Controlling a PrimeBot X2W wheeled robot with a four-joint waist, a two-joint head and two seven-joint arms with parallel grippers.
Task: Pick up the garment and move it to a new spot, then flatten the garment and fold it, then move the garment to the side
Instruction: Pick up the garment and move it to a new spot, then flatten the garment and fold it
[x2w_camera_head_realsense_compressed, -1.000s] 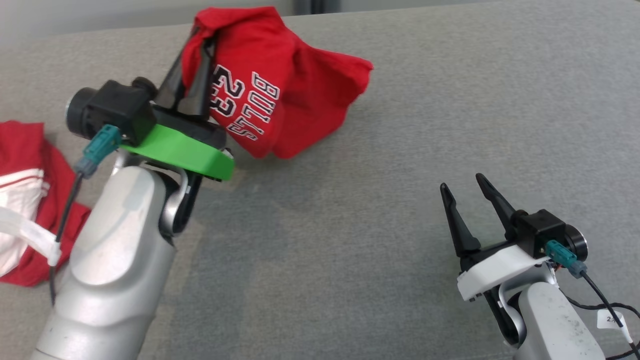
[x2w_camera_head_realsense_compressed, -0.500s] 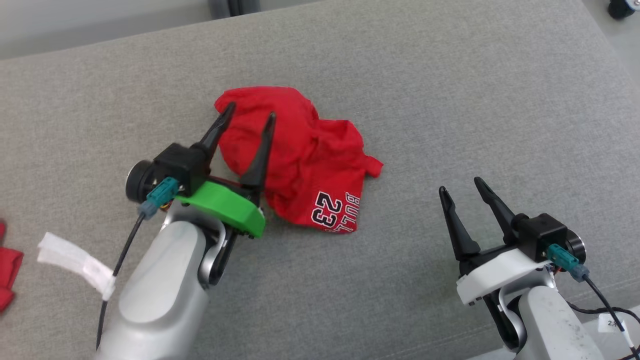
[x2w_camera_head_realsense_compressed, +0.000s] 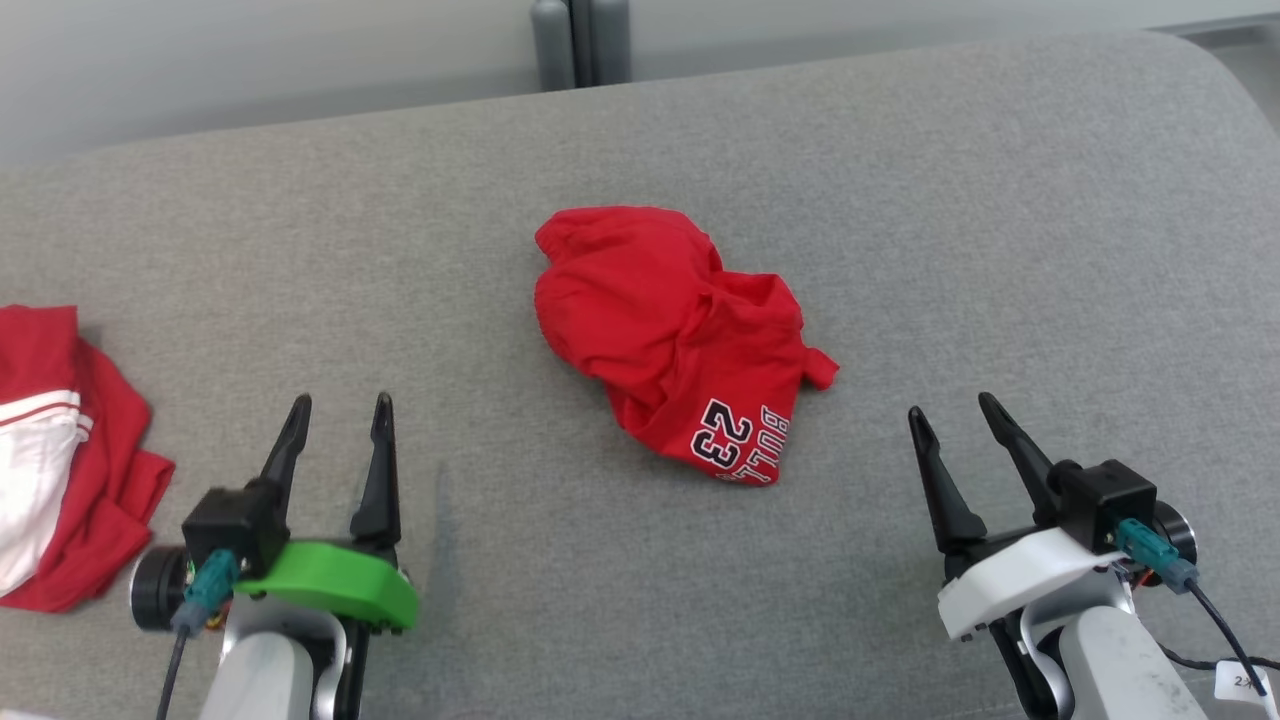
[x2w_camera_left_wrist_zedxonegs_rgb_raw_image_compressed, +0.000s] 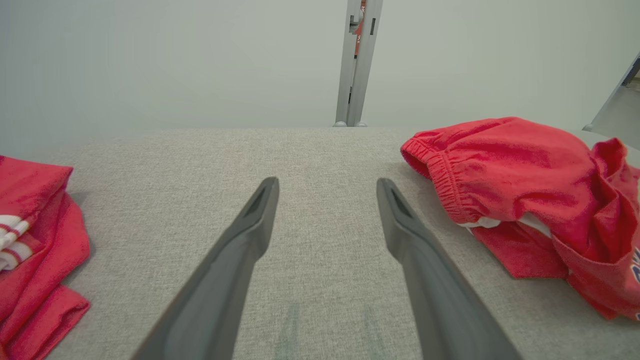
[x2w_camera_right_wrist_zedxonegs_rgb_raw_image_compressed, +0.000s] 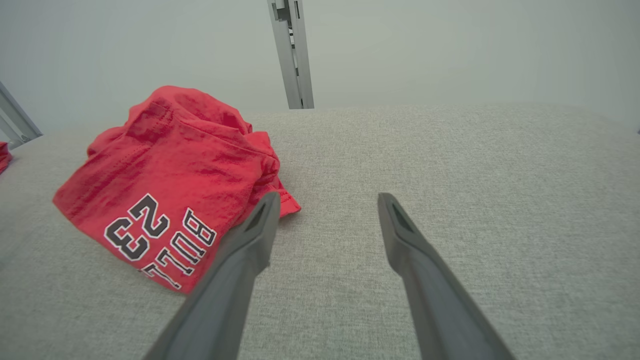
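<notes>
Red crumpled fabric garment (x2w_camera_head_realsense_compressed: 670, 340) with a black-and-white "23" print lies in a loose heap near the middle of the grey woven surface (x2w_camera_head_realsense_compressed: 950, 200), touched by neither gripper. The left gripper (x2w_camera_head_realsense_compressed: 341, 400), fingers spread and empty, sits between the heap and a second red-and-white cloth (x2w_camera_head_realsense_compressed: 60, 450) at the left edge; the right gripper (x2w_camera_head_realsense_compressed: 950, 405), likewise spread and empty, is near the heap's printed corner.
</notes>
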